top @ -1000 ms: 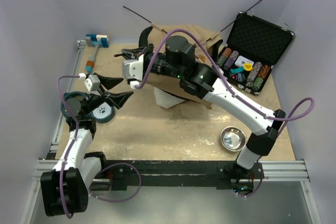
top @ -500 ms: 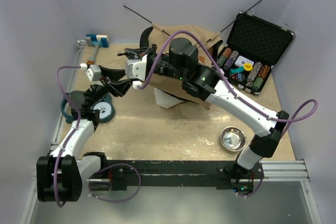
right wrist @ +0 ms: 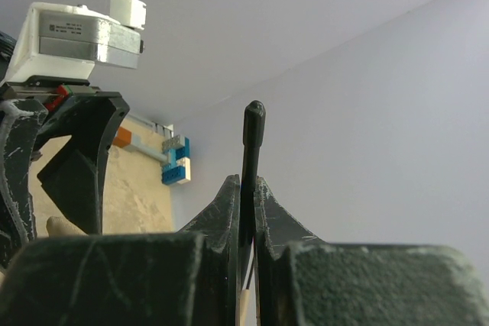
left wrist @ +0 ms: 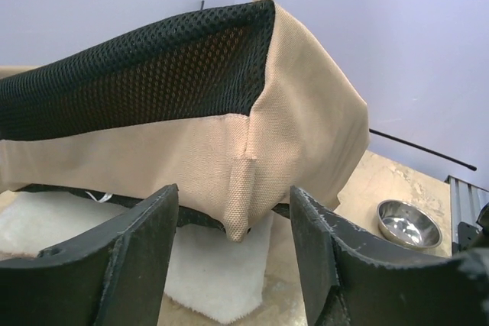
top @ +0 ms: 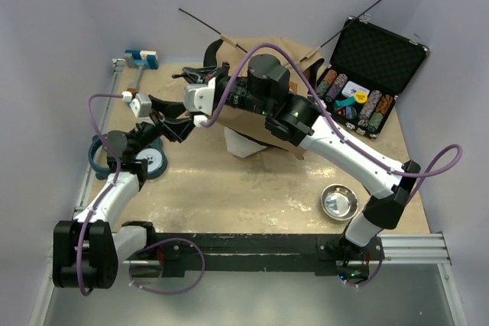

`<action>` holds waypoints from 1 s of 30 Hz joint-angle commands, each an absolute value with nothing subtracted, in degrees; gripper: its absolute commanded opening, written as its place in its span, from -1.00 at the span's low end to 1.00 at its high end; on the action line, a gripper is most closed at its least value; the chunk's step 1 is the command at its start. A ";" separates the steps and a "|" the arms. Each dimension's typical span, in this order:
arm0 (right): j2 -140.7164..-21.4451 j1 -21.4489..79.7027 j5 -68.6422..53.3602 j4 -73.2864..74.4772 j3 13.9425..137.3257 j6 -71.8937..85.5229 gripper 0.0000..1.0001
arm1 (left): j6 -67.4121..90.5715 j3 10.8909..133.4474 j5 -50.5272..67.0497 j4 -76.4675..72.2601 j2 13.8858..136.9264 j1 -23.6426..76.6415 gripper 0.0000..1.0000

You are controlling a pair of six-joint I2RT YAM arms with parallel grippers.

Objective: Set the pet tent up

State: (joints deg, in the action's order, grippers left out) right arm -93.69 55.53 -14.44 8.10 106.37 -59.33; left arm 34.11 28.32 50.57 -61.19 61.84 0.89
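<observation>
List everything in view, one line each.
tent: one, tan and black, far middle
poles: two ends showing, dark, behind tent
cushion: one, white, under tent
case: one, black, open, far right
chips: several stacks, mixed colours, in case
bowl: one, steel, near right
roll: one, teal and white, left edge
block tool: one, blue and white, far left
left arm: one, white, jaws open about tent corner
right arm: one, white, jaws shut on pole tip

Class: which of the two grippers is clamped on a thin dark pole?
The right gripper: its jaws are shut on the pole. The left gripper stands open, straddling the pet tent's tan corner.
</observation>
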 commanded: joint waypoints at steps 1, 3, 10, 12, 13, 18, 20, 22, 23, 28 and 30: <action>-91.05 53.35 -8.88 6.42 107.75 -61.35 -1.00 | 34.89 27.68 50.71 -67.32 63.45 1.14 0.21; -90.97 53.44 -8.70 6.24 107.75 -61.17 -1.00 | 35.24 28.30 50.98 -68.03 64.33 1.14 0.12; -90.35 53.26 -5.99 4.05 104.60 -63.36 -1.00 | 38.58 29.70 54.48 -71.54 65.83 1.14 -0.43; -90.26 53.17 -3.18 2.99 101.79 -66.43 -1.00 | 39.46 30.49 57.20 -70.85 64.00 1.06 -0.73; -89.65 52.91 -1.86 2.12 99.78 -68.27 -1.00 | 39.55 30.67 57.83 -69.19 62.51 1.05 -0.79; -87.28 52.21 -0.18 -2.54 91.33 -71.80 -1.00 | 32.97 32.43 58.10 -52.24 53.10 0.97 -1.00; -87.01 52.12 -0.18 -3.25 89.39 -72.51 -1.00 | 30.42 33.13 58.01 -47.40 50.02 0.97 -1.00; -87.01 52.12 0.78 -4.04 87.98 -73.47 -1.00 | 30.06 34.36 57.92 -42.91 47.91 1.05 -1.00; -87.01 52.12 0.79 -4.13 87.54 -74.00 -1.00 | 29.97 34.71 57.75 -41.32 47.12 0.97 -1.00; -85.52 52.12 0.62 -6.06 83.68 -77.08 -1.00 | 25.76 38.40 55.11 -29.28 43.86 0.97 -1.00; -84.38 52.12 0.18 -6.07 82.27 -78.04 -1.00 | 24.26 39.63 53.97 -25.25 43.59 0.97 -1.00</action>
